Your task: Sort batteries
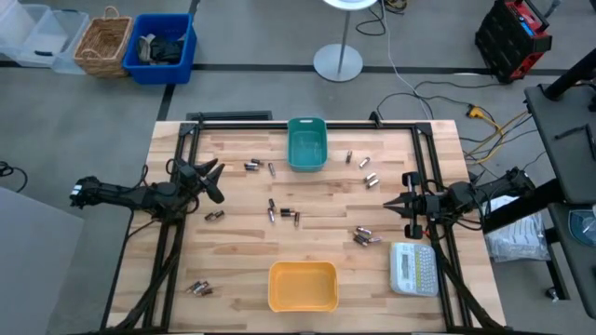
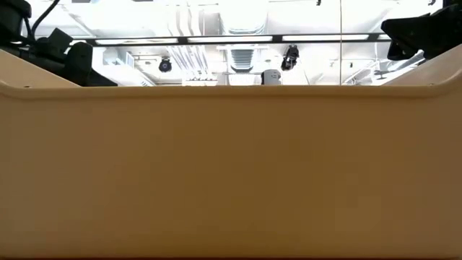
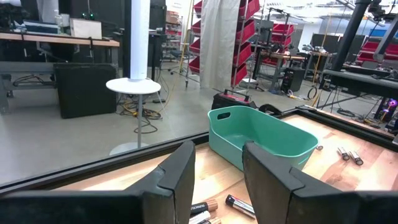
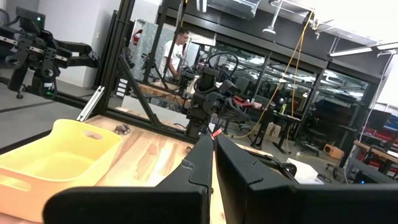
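— Wooden counter (image 1: pixel 307 237) is carrying everything: a teal bin (image 1: pixel 306 144) at the far edge, a yellow bin (image 1: pixel 303 286) at the near edge, and the batteries (image 1: pixel 283 213) lying scattered between them in small clusters.

— Where are the arms sitting?

— Left tool (image 1: pixel 207 179) is hovering over the left side, fingers (image 3: pixel 177 180) spread apart and holding nothing. From its wrist view, a few batteries are lying just in front of it, with the teal bin beyond. Right tool (image 1: pixel 399 205) is waiting at the right edge, fingers (image 4: pixel 199 163) pressed together, nothing between them.

— Why are the bins placed so far apart?

— Probably so each kind of battery gets its own bin. Both look empty, so sorting is seemingly just beginning.

— Anything else on the counter?

— A white label maker (image 1: pixel 413 268) is sitting near the right corner, apart from the batteries.
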